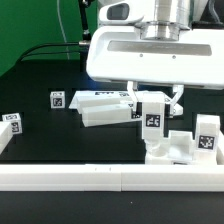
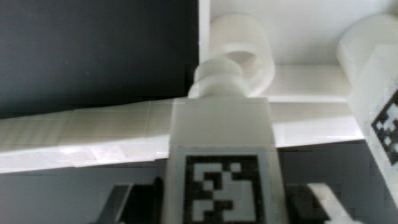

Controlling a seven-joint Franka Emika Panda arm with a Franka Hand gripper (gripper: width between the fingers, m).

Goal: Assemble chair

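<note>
You've got the pegged bar upright, tag facing the exterior camera, right over the seat frame toward the exterior view's right. Can't tell if its peg end is seated in the frame. The gripper has its fingers clamped on the bar's two sides. More loose chair parts lie to the exterior view's left, on the black table. The long white rail runs along the front.
</note>
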